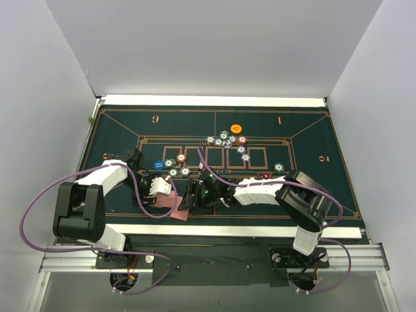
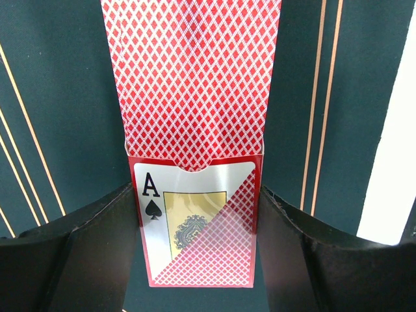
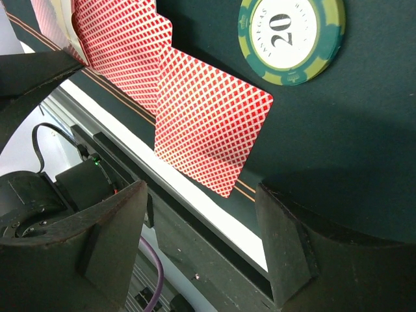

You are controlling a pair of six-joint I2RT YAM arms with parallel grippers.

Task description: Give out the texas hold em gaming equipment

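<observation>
My left gripper (image 2: 197, 195) is shut on a red diamond-patterned card box (image 2: 195, 97) with an ace of spades printed on it. The box is held low over the near edge of the mat, its flap open. A single red-backed card (image 3: 208, 130) juts out past the box (image 3: 117, 45). My right gripper (image 3: 201, 188) stands open just short of that card, nothing between its fingers. A green 20 chip (image 3: 290, 36) lies beyond. From above, both grippers (image 1: 166, 188) (image 1: 195, 195) meet at the cards (image 1: 179, 207). Striped chips (image 1: 227, 140) cluster mid-mat, with an orange disc (image 1: 236, 128) and a blue disc (image 1: 158, 164).
The dark green felt mat (image 1: 312, 195) with orange lines covers the table. Its white front border (image 1: 260, 231) and the black rail below run right under the right gripper. More chips (image 1: 181, 158) lie near the left arm, one chip (image 1: 279, 167) to the right. White walls enclose three sides.
</observation>
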